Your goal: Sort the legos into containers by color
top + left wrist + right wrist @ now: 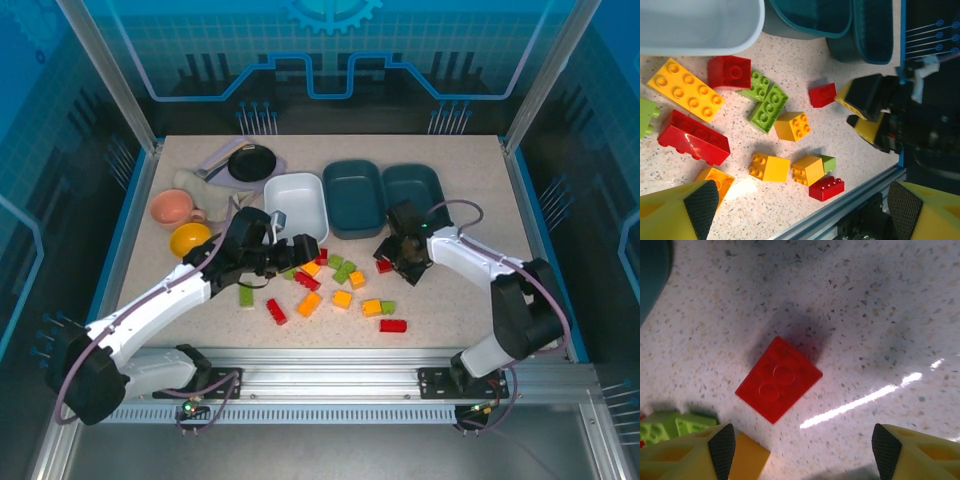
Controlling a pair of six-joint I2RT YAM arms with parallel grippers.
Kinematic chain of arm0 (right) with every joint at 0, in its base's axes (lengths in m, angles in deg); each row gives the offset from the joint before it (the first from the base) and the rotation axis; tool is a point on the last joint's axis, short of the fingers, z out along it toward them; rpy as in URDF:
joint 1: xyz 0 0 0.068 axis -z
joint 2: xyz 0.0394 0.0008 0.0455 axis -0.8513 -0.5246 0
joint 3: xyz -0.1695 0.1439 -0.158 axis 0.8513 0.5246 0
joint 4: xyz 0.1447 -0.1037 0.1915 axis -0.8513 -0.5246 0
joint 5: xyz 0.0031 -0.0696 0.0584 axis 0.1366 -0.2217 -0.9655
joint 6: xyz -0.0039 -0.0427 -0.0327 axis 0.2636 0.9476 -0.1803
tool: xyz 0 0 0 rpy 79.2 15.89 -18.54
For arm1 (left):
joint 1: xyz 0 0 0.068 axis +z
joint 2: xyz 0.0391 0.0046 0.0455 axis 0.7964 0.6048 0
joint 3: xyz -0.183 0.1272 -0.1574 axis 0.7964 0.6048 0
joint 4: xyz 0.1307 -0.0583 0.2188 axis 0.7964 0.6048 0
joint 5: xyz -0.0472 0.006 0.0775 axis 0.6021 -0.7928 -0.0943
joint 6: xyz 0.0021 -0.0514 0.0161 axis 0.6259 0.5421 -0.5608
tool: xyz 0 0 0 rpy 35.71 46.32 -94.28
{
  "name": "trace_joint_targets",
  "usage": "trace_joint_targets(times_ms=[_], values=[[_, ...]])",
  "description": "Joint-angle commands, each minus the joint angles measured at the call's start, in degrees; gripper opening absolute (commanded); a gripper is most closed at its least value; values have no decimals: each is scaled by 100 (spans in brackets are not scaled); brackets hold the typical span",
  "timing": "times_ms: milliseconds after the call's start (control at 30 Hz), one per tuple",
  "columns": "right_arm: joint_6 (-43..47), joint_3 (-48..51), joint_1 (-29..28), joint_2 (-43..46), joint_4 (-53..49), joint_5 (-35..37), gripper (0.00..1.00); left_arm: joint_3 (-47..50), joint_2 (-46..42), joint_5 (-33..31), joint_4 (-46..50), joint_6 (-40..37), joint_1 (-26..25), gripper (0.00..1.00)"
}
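Right gripper (pixel 803 452), yellow fingers (pixel 680 460) spread wide and empty, hovers over a small red two-stud plastic brick (pixel 778 379) lying alone at the centre of the wrist view, skewed to the jaws. It looks best to turn the wrist until the pads (pixel 722 447) face flat sides, then descend and close, clear of the orange-yellow brick (pixel 747 456) at lower left.

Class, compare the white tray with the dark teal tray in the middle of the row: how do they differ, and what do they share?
Colour: the white tray is white, while the middle teal tray is dark teal. Place: the white tray ends the row on the left, and the middle teal tray sits just to its right. Both are shallow rounded rectangles of similar size, and both look empty.
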Motion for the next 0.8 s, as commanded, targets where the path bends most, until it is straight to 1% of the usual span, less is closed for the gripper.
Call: trace_joint_targets(times_ms=[0, 67, 267, 333, 400, 500, 567, 700, 767], values=[[-567, -207, -12, -307, 374, -36, 75, 150, -269, -17, -345, 241, -76, 92], [-699, -270, 16, -510, 380, -69, 75, 172, -304, -38, -323, 262, -91, 92], [-725, -455, 57, -881, 486, -94, 72, 171, -395, -86, -202, 255, -157, 92], [-761, -472, 62, -971, 477, -74, 68, 174, -425, -97, -174, 259, -159, 92], [-813, -474, 74, -1046, 434, -27, 60, 178, -433, -120, -132, 252, -168, 92], [-838, -490, 83, -1137, 342, -11, 44, 165, -424, -124, -132, 246, -168, 91], [-820, -489, 69, -1128, 258, 24, 37, 150, -404, -125, -114, 240, -161, 91], [-655, -502, 64, -922, 18, 92, 24, 83, -339, -117, -103, 228, -163, 91], [-397, -622, -21, -602, -239, 252, 21, 21, -295, -121, -80, 228, -175, 91]])
